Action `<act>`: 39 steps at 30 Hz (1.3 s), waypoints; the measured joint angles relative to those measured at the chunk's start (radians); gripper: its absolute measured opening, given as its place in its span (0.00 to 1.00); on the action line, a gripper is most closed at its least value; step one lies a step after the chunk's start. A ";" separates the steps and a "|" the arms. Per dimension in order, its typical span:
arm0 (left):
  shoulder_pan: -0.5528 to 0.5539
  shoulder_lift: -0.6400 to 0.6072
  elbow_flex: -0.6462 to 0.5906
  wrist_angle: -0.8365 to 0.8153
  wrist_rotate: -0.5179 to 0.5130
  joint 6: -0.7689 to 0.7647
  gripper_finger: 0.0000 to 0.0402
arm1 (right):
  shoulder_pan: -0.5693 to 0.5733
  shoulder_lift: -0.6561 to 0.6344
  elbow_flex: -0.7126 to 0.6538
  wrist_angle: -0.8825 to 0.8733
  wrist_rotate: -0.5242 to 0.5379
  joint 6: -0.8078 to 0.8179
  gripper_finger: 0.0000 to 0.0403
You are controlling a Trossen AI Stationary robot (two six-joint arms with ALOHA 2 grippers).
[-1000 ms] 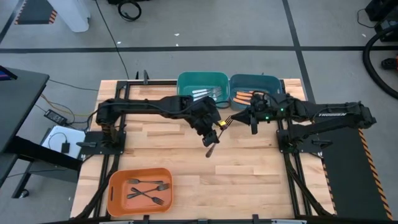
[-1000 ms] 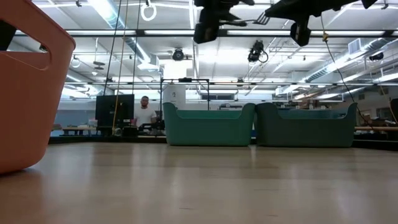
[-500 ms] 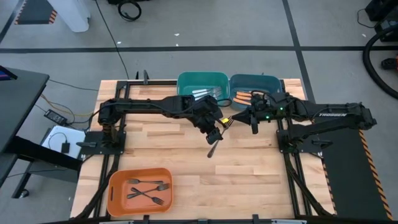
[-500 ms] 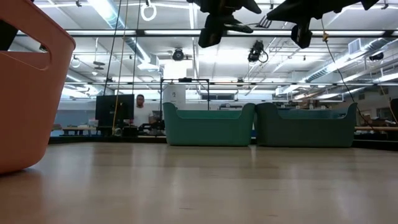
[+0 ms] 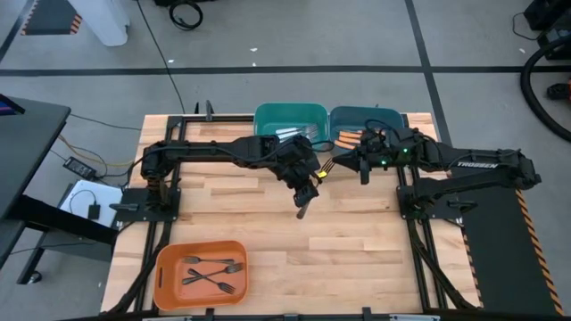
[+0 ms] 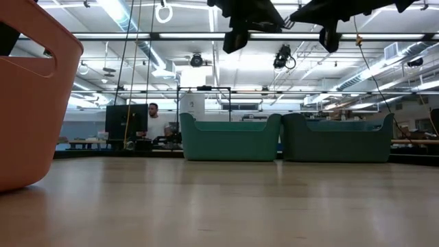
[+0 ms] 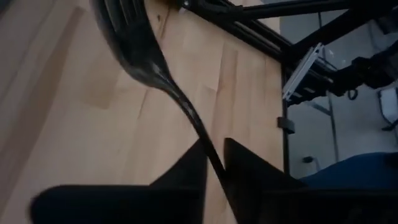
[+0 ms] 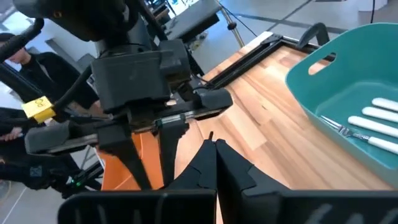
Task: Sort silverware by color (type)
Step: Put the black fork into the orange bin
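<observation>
A dark fork hangs high above the table between my two grippers, tines toward the right arm. My left gripper is shut on it, and the left wrist view shows the fork's head past the fingers. My right gripper is shut at the fork's tine end. White-handled forks lie in the green bin. Orange-handled forks lie in the blue bin. Dark forks lie in the orange bin. My left gripper pinches the fork's slim handle between its two fingers, just behind the head. The fingers lie across the handle, and the fork is clear of the table. My right gripper is shut on the fork's tine end, coming from the table's right. In its wrist view only a thin dark tip shows above the shut fingers.
The green and blue bins stand side by side at the far edge. The orange bin sits at the near left corner. Black frame rails run along the table's left and right sides. Bare wood lies between the bins.
My left gripper has stayed by the fork's head end held out by the right gripper. The fork has stayed high above the table.
</observation>
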 joint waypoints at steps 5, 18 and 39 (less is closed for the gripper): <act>0.011 0.002 -0.001 -0.015 -0.012 0.006 0.04 | 0.001 -0.004 0.002 0.031 -0.026 0.010 0.01; -0.014 -0.068 0.001 -0.369 0.028 0.118 0.03 | -0.001 -0.001 0.000 0.067 -0.078 0.011 0.18; -0.599 -0.245 0.001 -0.944 -0.053 0.032 0.04 | -0.005 -0.016 0.000 0.173 0.005 0.124 0.21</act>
